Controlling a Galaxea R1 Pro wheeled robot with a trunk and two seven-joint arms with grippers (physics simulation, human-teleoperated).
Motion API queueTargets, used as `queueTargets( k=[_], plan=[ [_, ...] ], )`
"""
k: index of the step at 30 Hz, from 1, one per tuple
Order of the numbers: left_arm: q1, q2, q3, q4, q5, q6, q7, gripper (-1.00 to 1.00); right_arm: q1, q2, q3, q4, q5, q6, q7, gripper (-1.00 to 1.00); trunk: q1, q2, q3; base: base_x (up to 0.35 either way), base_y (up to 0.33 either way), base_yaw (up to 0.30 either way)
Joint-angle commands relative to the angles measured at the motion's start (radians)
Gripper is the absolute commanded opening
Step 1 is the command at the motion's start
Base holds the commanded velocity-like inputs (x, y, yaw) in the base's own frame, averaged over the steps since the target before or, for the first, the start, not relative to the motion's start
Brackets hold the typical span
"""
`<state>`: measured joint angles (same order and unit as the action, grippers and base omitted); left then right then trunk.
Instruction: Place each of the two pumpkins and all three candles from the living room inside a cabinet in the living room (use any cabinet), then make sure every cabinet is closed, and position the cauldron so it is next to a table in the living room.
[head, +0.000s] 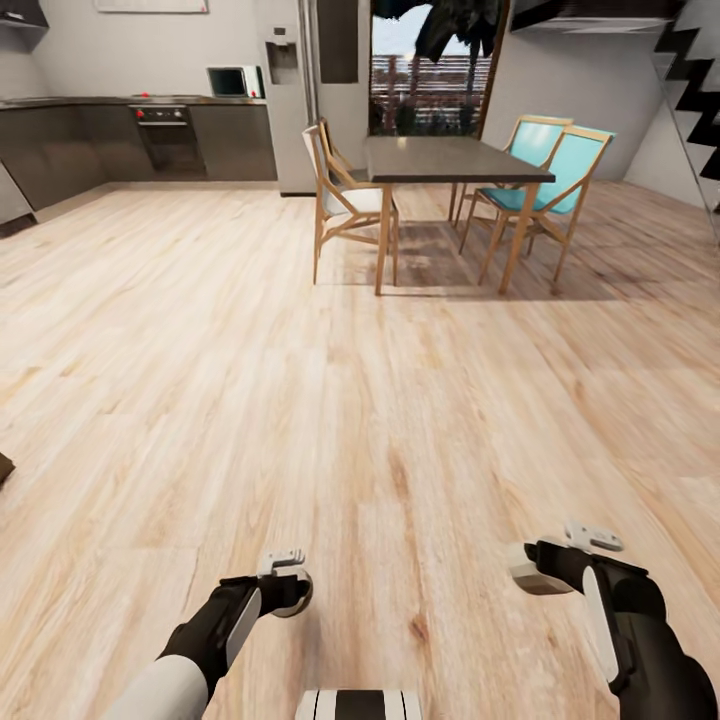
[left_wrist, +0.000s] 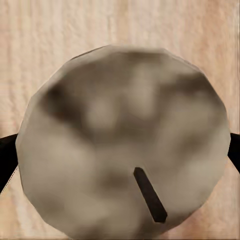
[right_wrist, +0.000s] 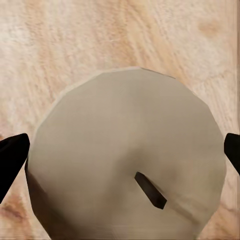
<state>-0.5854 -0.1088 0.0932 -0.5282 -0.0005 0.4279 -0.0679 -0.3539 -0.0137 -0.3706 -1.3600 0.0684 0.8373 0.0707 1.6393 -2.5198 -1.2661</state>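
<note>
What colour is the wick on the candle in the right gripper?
Dark brown to black, on the stubby grey-beige candle with a pale flat top; clearest in the right wrist view.

**Head high and wide, wrists pressed close**

Head camera looks forward and down across the wood floor (head: 360, 400) toward a distant dining table (head: 455, 160). Each wrist camera stares, seemingly straight down, hard against a candle top (left_wrist: 122, 145) (right_wrist: 127, 160), sharing that floor.

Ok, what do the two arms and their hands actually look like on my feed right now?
In the head view both arms are glossy black with white panels: a white strip along each forearm, and a white upper section on the left arm. Each wrist carries a small pale grey bracket on top. The left hand and right hand are black; in the wrist views their fingers show as dark, tapered tips. No cables or markings are visible.
</note>
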Motion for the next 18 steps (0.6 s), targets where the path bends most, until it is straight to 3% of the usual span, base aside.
queueTargets(
  k=[1,7,14,18],
  plan=[
    [0.000,-0.001,0.008,-0.007,-0.002,0.009,-0.004,-1.00,0.000,0.000,0.001,-0.001,0.007,0.005,0.007,-1.00,-0.001,0.000,0.003,-0.295,0.000,0.069],
    [0.007,-0.002,0.009,-0.069,0.000,0.030,-0.004,-1.00,0.000,0.000,0.026,-0.002,0.008,0.005,0.005,-1.00,-0.004,0.001,0.022,-0.107,0.000,0.143],
    [0.011,-0.002,0.008,-0.154,0.000,0.073,-0.003,-1.00,0.000,0.001,0.028,0.000,0.008,0.004,0.000,-1.00,-0.007,0.003,0.041,-0.015,0.000,0.081],
    [0.011,-0.003,0.008,-0.185,0.000,0.096,-0.003,-1.00,0.000,0.001,0.028,0.001,0.007,0.003,0.000,-1.00,-0.009,0.004,0.055,-0.182,0.000,0.065]
  ],
)
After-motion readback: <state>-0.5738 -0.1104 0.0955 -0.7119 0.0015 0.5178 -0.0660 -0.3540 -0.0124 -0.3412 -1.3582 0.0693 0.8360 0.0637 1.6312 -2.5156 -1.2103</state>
